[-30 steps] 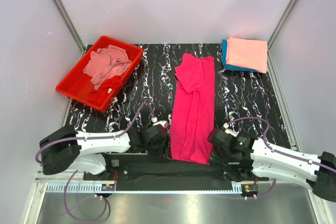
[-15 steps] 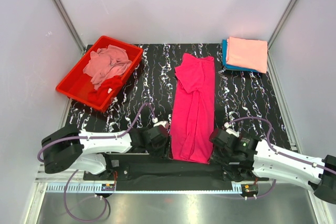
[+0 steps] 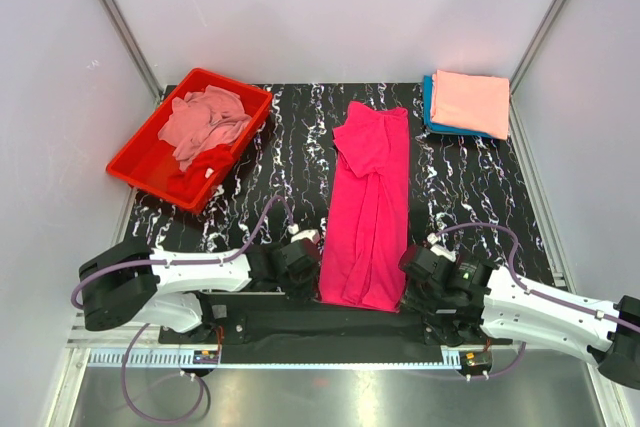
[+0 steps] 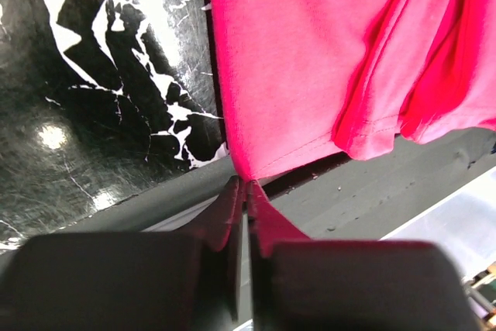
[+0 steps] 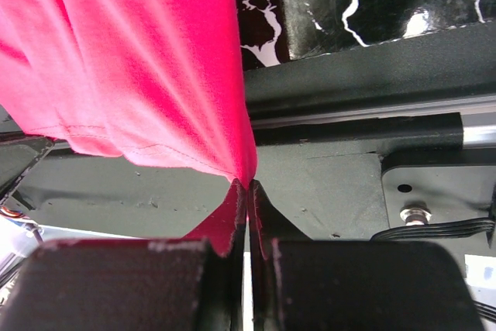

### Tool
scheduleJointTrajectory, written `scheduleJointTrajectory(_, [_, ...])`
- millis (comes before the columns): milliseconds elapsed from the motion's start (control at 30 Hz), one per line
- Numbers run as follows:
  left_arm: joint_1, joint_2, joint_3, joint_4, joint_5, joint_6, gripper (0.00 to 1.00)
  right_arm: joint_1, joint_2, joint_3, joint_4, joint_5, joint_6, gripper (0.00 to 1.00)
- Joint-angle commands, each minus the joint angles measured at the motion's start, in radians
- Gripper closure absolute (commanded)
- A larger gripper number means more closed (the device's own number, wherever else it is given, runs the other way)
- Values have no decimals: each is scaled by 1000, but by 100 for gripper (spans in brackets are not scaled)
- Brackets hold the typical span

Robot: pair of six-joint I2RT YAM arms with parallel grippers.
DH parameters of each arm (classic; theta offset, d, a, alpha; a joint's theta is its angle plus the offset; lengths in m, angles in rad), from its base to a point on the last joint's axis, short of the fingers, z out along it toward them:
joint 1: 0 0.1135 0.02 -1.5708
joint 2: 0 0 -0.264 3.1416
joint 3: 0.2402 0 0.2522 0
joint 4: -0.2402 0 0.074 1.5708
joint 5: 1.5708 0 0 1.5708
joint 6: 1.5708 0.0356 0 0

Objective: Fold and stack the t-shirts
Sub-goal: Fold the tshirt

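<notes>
A hot pink t-shirt [image 3: 371, 202] lies folded lengthwise in a long strip down the middle of the black marbled table [image 3: 470, 182]. My left gripper [image 3: 312, 265] is shut on its near left hem corner [image 4: 245, 170]. My right gripper [image 3: 407, 282] is shut on the near right hem corner [image 5: 246, 172]. The hem hangs slightly past the table's near edge. A folded salmon-peach t-shirt [image 3: 470, 102] rests on a teal-blue one [image 3: 430, 107] at the far right. Crumpled dusty pink [image 3: 205, 119] and red [image 3: 205, 165] t-shirts fill the tray.
A red plastic tray [image 3: 135, 162] stands at the far left of the table. Grey metal rails and the arm bases [image 3: 300, 322] run along the near edge. White walls enclose the table on three sides.
My left gripper has shut on the shirt's near left hem corner; it was open a second ago. The hem's left corner has moved slightly to the left. The right gripper keeps its hold.
</notes>
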State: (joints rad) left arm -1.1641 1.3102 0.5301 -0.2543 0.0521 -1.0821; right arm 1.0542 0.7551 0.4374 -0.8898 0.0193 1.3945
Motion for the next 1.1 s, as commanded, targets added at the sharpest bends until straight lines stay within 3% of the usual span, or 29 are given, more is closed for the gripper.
scheduleJointTrajectory(0, [-3,-31,19,-6,-32,-4,100,7,-7,17,-49,34,3,100])
scheduleJointTrajectory(433, [-6,-43,60,-46,-34,-22,100,7,-16,61,-98,63,-6,100])
scheduleJointTrajectory(600, [4,-6,180,-94,-35,30,100,7,47,96,-64,90,-32,100])
scheduleJointTrajectory(767, [90,55,266,-135,5,105,100,-3,151,185,-64,166,-97,100])
scheduleJointTrajectory(867, [153,96,346,-180,9,171,100,-77,240,254,-51,182,-210,100])
scheduleJointTrajectory(1067, [290,220,533,-244,20,292,100,-382,432,418,25,126,-553,100])
